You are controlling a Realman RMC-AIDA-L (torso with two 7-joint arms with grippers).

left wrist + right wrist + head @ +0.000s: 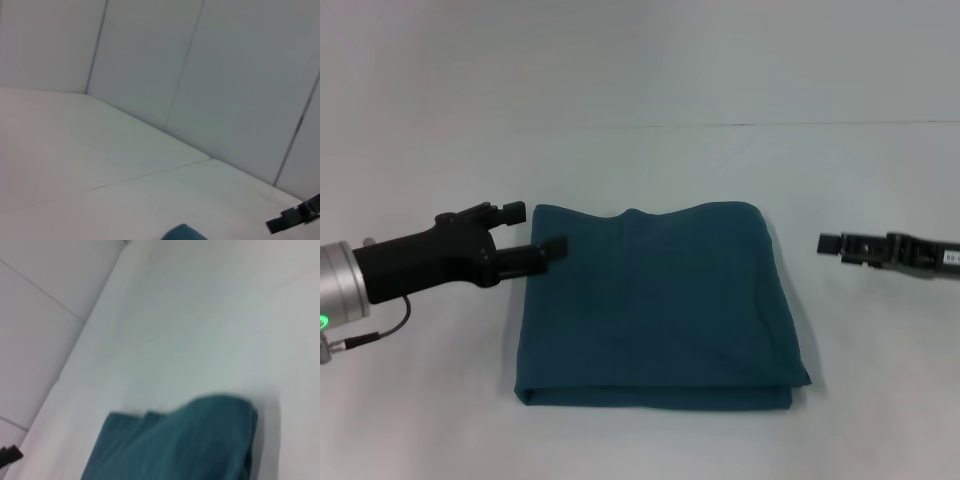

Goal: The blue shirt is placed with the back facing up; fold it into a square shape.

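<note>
Blue shirt (pixel 660 305), folded square, flat

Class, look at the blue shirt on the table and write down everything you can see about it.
The blue shirt is a plain, dark teal, soft-looking cloth, folded into a roughly square, layered bundle lying flat on the white table. No print shows. Stacked layers show along its near edge, and a small notch breaks its far edge. The left pincer reaches its far left corner, one finger over the cloth. The right pincer hangs apart, off to its right.
</note>
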